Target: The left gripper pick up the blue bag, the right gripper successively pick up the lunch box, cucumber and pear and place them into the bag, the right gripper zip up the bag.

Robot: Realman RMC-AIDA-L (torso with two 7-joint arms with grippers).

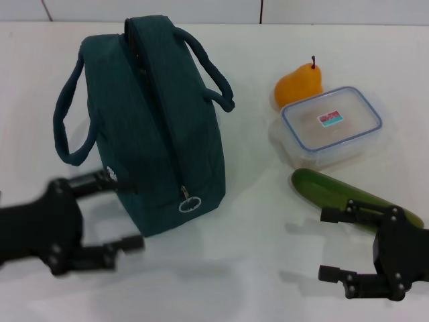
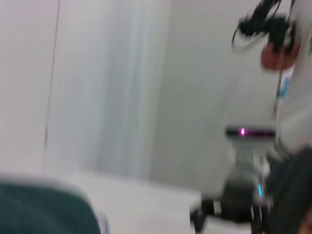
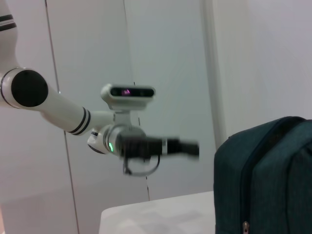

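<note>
On the white table (image 1: 221, 268), the blue bag (image 1: 157, 127) stands upright at about ten o'clock from the middle of the head view, unzipped along its top, with the ring zip pull (image 1: 189, 201) hanging at its near end and a small white logo low on its near-left corner. Its two padded handles loop out to either side, one toward nine o'clock and one toward two o'clock. The left gripper (image 1: 117, 215) sits at about seven o'clock, its two dark fingers spread wide and pointing toward the bag's near-left corner; the upper fingertip is just at the fabric by the logo, though contact cannot be made out, and it holds nothing. The right gripper (image 1: 332, 245) hovers at five o'clock, its fingers also spread wide and empty, just in front of the cucumber (image 1: 342, 194), which lies slanting from the middle right toward four o'clock. Behind the cucumber, at about three o'clock, the lunch box (image 1: 332, 124) sits with its blue-rimmed lid on, and the pear (image 1: 299, 85) stands touching its far edge at two o'clock. The right wrist view shows the bag's end and zip, with the left arm (image 3: 63, 112) beyond it.
</note>
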